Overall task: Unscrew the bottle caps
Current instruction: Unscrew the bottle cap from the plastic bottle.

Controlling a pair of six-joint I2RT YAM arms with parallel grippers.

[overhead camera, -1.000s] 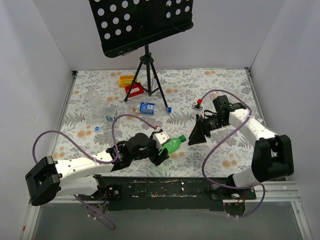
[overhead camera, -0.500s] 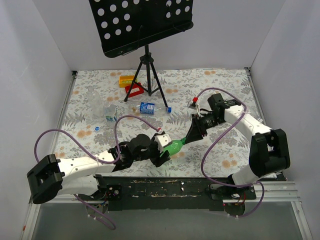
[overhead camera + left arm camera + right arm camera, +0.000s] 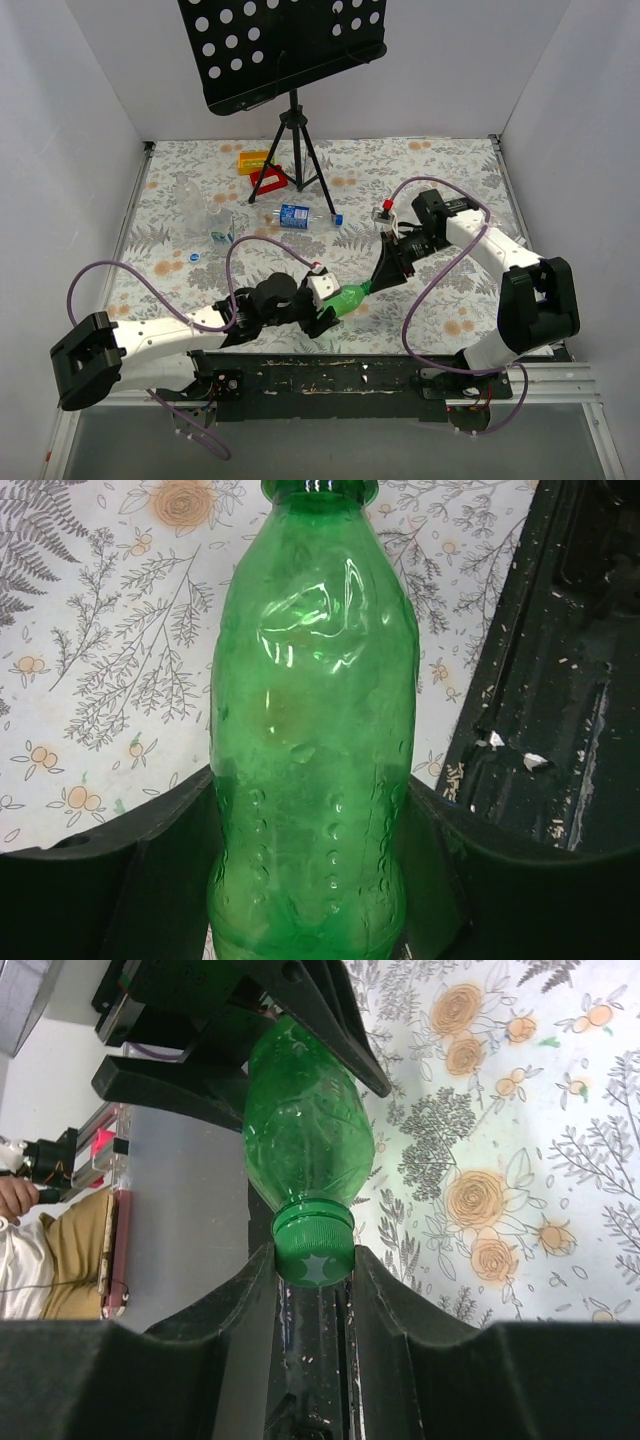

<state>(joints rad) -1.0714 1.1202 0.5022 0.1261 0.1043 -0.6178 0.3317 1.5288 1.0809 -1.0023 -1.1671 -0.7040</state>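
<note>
Cap (image 3: 313, 1250) of green bottle (image 3: 305, 1130) seemingly gripped in right end effector (image 3: 312, 1262).

Tripod stand (image 3: 293, 125) blocking upper centre, clear bottles (image 3: 193, 205) at centre left, green bottle (image 3: 345, 298) across lower centre, mat (image 3: 465, 170) open at upper right.

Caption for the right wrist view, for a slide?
Right-wrist view: jaws pinch the starred green cap of the green bottle, its body held in the left arm's jaws.

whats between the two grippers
The green bottle: left gripper holds its body, its cap sits between the right gripper's fingers. Top and right wrist views show it.
</note>
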